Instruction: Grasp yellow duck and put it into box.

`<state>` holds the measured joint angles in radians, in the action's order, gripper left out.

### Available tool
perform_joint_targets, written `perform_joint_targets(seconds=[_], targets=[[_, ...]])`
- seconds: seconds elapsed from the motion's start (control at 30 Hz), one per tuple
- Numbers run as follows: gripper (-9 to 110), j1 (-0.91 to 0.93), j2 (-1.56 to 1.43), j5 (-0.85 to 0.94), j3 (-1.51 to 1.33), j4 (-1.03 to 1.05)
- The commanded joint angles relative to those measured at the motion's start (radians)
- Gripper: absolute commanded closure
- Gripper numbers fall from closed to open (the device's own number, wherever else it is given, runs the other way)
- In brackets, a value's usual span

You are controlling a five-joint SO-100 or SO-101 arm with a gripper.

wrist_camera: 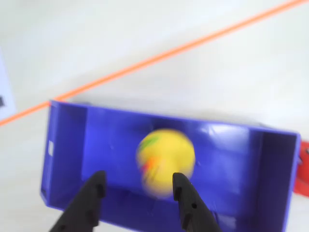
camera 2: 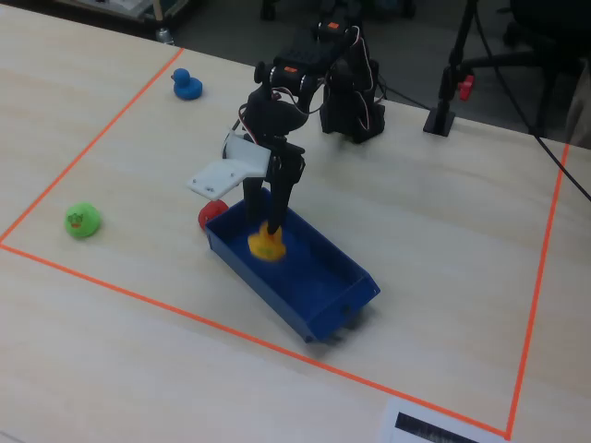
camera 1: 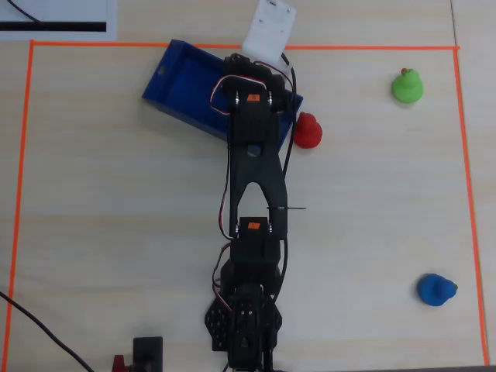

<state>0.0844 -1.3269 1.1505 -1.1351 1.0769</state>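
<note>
Yellow duck (wrist_camera: 165, 162) inside the blue box (wrist_camera: 67, 145).
The tool (wrist_camera: 137, 186) is partly open above it, fingers released, duck blurred.

A blurred yellow duck (wrist_camera: 165, 162) lies inside the blue box (wrist_camera: 67, 145), beyond the parted pincer (wrist_camera: 139, 186) fingers.

Overhead straight down, wrist close above the box (wrist_camera: 72, 145), fixed oblique – all sharing it.

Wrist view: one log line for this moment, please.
gripper: open | small yellow toy duck: blurred, inside blue box | phase: release
</note>
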Motion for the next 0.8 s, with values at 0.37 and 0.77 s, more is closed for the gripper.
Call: perform_joint_targets(seconds=[0.37, 0.77], targets=[[101, 0.091, -0.339, 0.032, -0.089, 0.138], [101, -0.008, -1.523, 0.311, -1.338, 0.327]])
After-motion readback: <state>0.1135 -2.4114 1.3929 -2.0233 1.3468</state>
